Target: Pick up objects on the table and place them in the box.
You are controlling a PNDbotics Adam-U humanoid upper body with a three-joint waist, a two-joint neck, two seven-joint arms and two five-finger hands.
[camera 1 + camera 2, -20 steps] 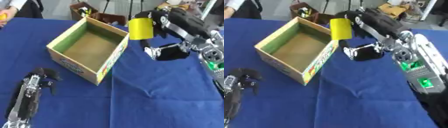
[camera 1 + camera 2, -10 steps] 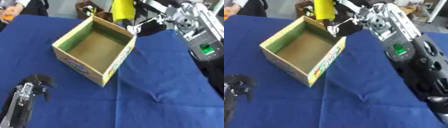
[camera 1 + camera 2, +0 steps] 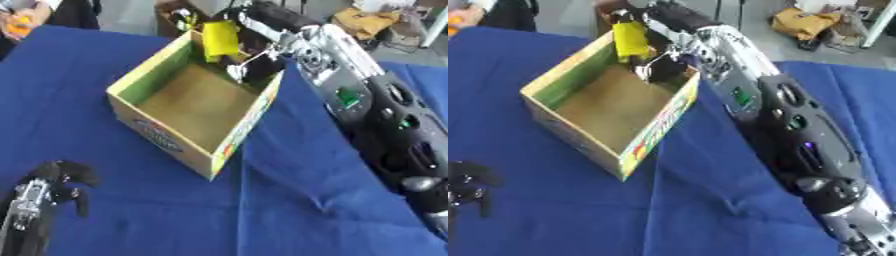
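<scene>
An open cardboard box [image 3: 179, 145] with a green inner wall stands on the blue table, left of centre. My right hand [image 3: 252, 62] reaches in from the right over the box's far corner, fingers curled round a yellow object [image 3: 220, 39] held above the box's inside. My left hand [image 3: 52, 186] hovers near the lower left corner, fingers curled, holding nothing.
The blue cloth [image 3: 297, 210] covers the table, with a few creases to the right of the box. My right arm [image 3: 789, 125] runs diagonally across the right side. Clutter and a person's orange-holding hand [image 3: 19, 25] show beyond the far edge.
My right hand has carried the yellow object leftward, from beside the box to over its far corner. The camera has shifted. The left hand has drifted a little left and nearer.
</scene>
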